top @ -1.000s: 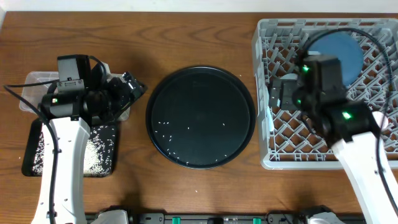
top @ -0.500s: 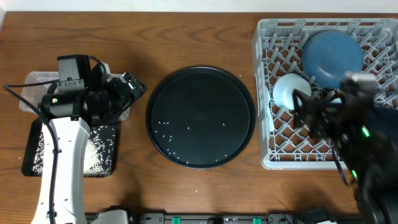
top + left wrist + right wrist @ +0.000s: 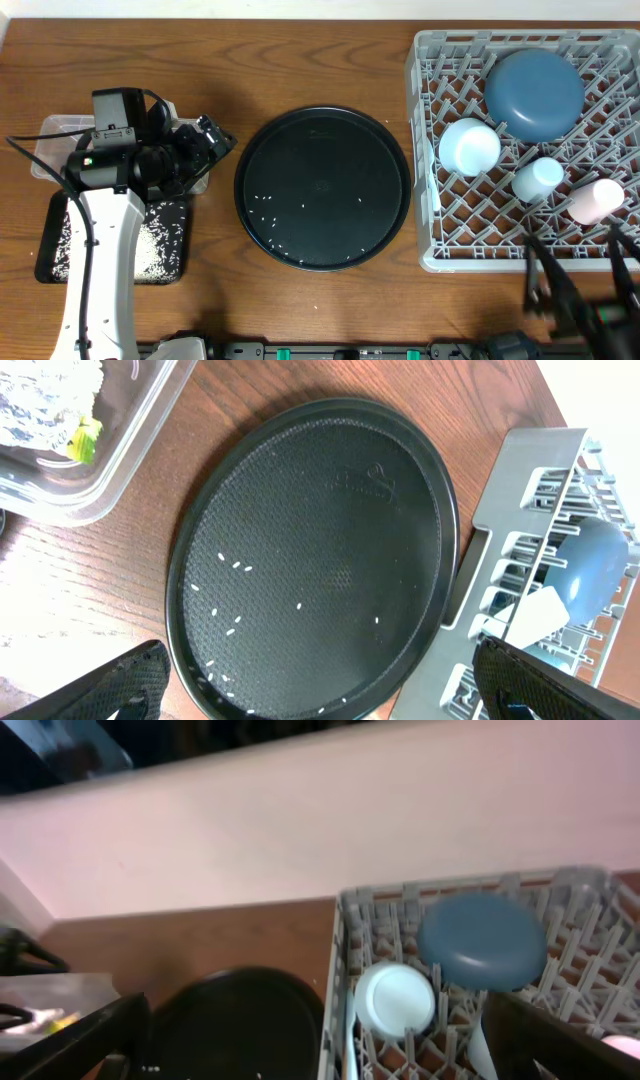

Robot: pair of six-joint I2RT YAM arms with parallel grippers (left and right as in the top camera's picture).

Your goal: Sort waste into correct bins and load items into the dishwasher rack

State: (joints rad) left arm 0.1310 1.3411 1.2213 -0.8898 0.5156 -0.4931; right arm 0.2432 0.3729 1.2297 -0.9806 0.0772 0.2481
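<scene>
Dishwasher rack: just ahead of right gripper; holds dark blue upside-down bowl, bowl, light blue cup, pink cup.
Right gripper: fingers wide apart, empty, near rack's front edge.
Left gripper: wide apart, empty, just beside clear tub.

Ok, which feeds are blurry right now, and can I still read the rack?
Overhead: sharp, except the right gripper, smeared at the lower right. Left wrist: crisp, rice grains on the round tray distinct. Right wrist: soft throughout, but the rack and bowls are readable.
</scene>
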